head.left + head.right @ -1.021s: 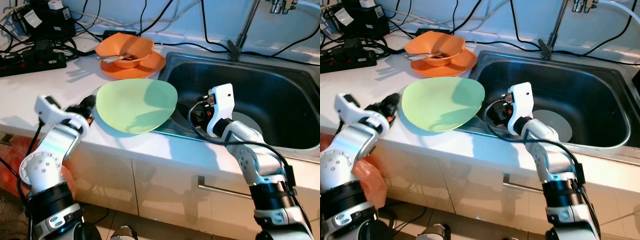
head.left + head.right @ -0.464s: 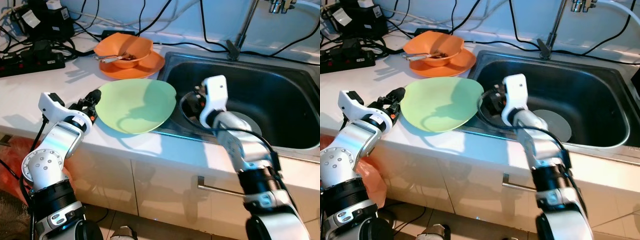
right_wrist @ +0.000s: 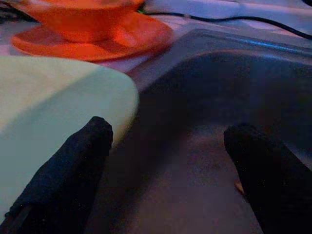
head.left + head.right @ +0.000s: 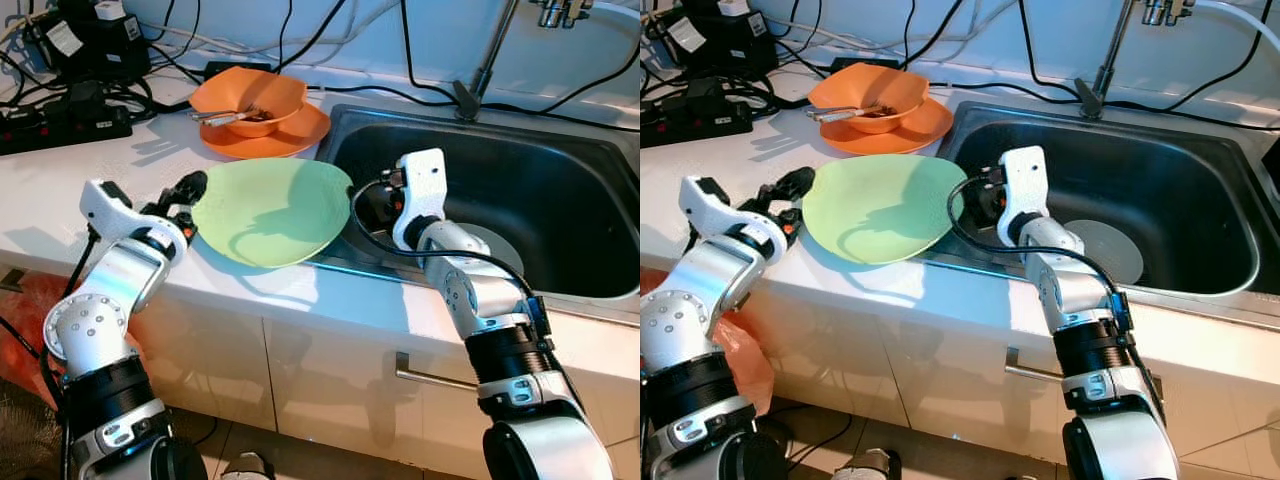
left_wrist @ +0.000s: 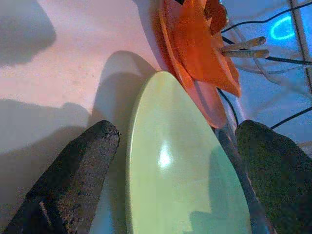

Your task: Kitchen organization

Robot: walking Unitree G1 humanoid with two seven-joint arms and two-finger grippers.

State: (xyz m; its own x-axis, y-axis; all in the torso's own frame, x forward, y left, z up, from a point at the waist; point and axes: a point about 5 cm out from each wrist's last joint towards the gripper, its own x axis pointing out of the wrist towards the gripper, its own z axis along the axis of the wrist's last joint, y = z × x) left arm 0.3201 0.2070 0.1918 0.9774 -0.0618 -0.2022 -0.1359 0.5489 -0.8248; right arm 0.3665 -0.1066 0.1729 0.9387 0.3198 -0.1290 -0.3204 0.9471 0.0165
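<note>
I am looking down on a white kitchen tabletop [image 4: 60, 190] with a dark stainless steel sink [image 4: 560, 200] set into it on the right and a tangle of black cables along the back wall. The wide, shallow pale green plate [image 4: 272, 210] is lying near the tabletop's front edge, its right rim overhanging the sink's lip. Behind it an orange bowl holding cutlery [image 4: 248, 98] is sitting on a flat orange plate [image 4: 290, 135], close to the green plate but apart from it.

I am working both arms around the green plate. The left tool [image 4: 188, 198] is standing released at the plate's left rim, and in the left wrist view its two fingers [image 5: 73, 165] are straddling that rim edge-on. The right tool [image 3: 170, 161] is reaching in from the sink side, also spread wide, with one finger by the plate's right edge and the other over the basin.

As I judge it, the step in hand is taking hold of this plate. To do it well, I am wanting the left fingers fully past the rim, one above and one below, before closing, since the plate is thin and probably slick. I would keep the right tool steadying the overhanging edge so the plate is not sliding into the sink, and lift level, away from the orange stack.
</note>
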